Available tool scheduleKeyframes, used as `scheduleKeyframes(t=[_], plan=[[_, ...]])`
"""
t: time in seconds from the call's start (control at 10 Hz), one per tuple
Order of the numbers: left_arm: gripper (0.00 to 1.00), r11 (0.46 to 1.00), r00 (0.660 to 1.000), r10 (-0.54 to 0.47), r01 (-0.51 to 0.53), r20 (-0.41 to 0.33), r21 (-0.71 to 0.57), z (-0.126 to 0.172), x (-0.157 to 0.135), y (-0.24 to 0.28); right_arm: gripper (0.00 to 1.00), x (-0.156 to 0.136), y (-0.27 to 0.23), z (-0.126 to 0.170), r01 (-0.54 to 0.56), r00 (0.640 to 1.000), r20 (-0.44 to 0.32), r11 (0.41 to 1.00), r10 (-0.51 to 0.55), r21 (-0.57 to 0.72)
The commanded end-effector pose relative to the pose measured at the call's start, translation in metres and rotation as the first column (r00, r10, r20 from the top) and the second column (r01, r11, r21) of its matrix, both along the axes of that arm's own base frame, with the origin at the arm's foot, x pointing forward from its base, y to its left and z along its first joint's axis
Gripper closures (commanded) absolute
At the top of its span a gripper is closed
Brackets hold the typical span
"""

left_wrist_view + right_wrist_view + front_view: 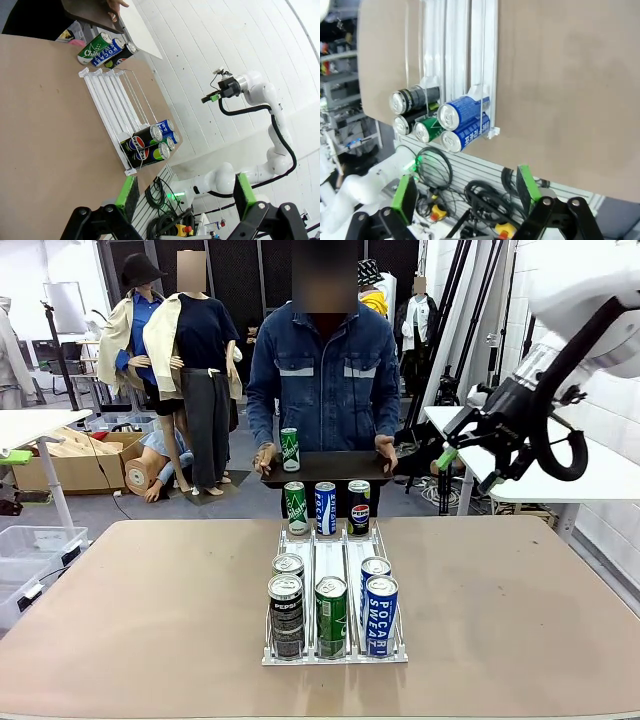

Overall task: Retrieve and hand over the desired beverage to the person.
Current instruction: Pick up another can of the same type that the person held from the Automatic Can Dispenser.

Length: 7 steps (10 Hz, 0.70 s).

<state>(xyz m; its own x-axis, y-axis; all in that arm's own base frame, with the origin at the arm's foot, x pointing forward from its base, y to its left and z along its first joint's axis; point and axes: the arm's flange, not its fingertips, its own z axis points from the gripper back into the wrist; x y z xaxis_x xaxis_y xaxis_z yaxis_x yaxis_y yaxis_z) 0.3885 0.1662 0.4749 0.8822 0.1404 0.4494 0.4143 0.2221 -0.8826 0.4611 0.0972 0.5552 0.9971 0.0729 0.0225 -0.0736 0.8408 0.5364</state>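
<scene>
Person in a dark blue denim jacket with pale chest stripes (325, 375) stands at the far side of the tan rectangular table (150, 590). Both hands rest on a dark flat rectangular tray (335, 468), which is held just beyond the far table edge. A green aluminium can with white lettering (289, 448) stands upright on the tray's left part, just beside one hand. Three more cans stand upright in a close row at the table's far edge: a green-and-white can (296, 508), a blue-and-white can (326, 508) and a black Pepsi can (359, 507). Mid-table is a white three-lane wire rack (335, 550), with its lanes running toward the person. At its near end, all upright: two black-and-silver Pepsi cans (286, 615) one behind the other in the left lane, one dark green can (331, 616) in the middle lane, and two blue Pocari Sweat cans (381, 615) in the right lane. Right gripper (466, 192) has its green-padded fingers spread wide with nothing between them. In the front view it is raised over the table's right side, well apart from every can. Left gripper (185, 197) is likewise spread wide and empty, with the rack well ahead of it.
</scene>
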Motion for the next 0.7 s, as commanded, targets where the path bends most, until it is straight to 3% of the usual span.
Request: scheduleKeyframes(t=[0.0, 0.6], plan=[[0.00, 1.000, 1.000, 0.003, -0.003, 0.004, -0.002, 0.000, -0.002, 0.001, 0.00, 0.006, 0.016, -0.004, -0.025, 0.998, -0.054, 0.998, 0.021, -0.063], [0.00, 1.000, 1.000, 0.003, -0.003, 0.004, -0.002, 0.000, -0.002, 0.001, 0.00, 0.012, 0.094, -0.038, -0.083, 0.995, -0.072, 0.966, 0.067, -0.246]])
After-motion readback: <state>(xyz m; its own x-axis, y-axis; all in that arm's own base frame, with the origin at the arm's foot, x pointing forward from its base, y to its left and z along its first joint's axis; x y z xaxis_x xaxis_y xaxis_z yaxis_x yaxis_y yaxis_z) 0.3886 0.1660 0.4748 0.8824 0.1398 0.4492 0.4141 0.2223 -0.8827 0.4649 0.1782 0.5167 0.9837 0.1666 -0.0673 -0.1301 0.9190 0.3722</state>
